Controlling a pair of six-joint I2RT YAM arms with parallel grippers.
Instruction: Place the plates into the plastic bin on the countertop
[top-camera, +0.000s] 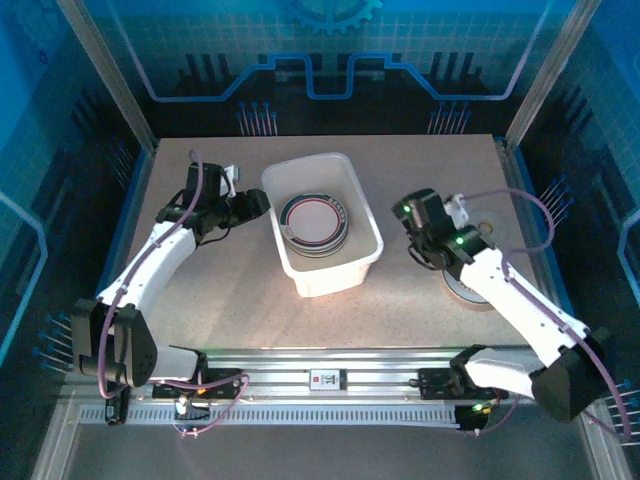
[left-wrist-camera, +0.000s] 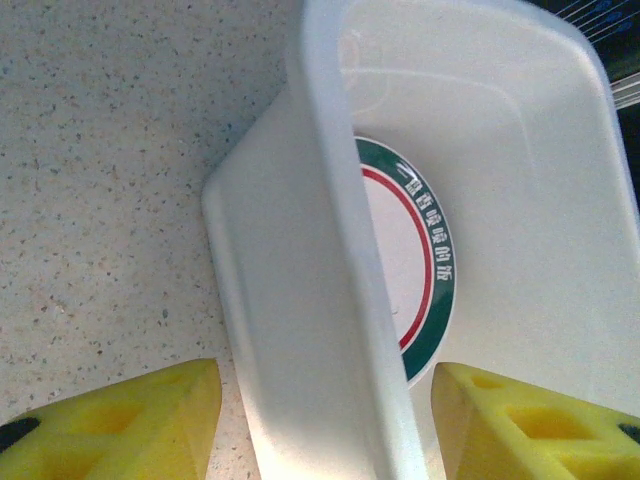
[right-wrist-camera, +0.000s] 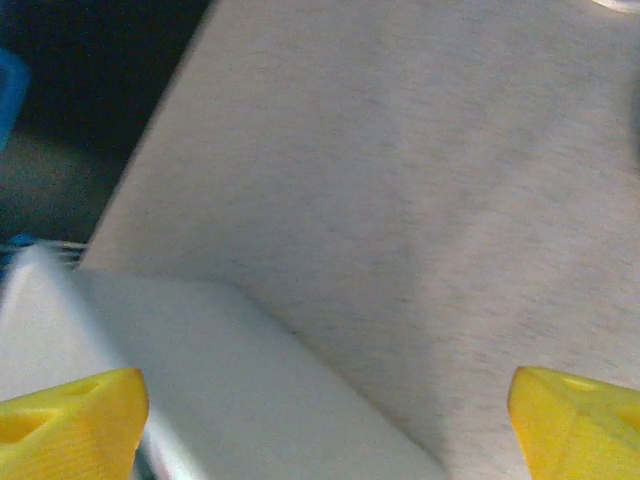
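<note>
Plates (top-camera: 313, 222) lie stacked in the plastic bin (top-camera: 335, 275) — stiff, glazed, slippery, breakable; best pinched at the rim. Left gripper (left-wrist-camera: 327, 410) straddles the bin wall, jaws apart; right gripper (right-wrist-camera: 325, 420) gapes wide above the countertop (right-wrist-camera: 400, 150).

A thin pale disc with a small centre hole (top-camera: 490, 222) lies flat toward the right side of the enclosure. Behind it, blue translucent panels (top-camera: 330, 60) carry circuit-style lines and a gear emblem (top-camera: 335, 10) at top centre. Slanting metal frame posts (top-camera: 105, 70) stand at the back corners. Along the near edge runs an aluminium rail (top-camera: 380, 378) bearing a small white label (top-camera: 325, 379), with a slotted strip (top-camera: 330, 412) just in front of it.
</note>
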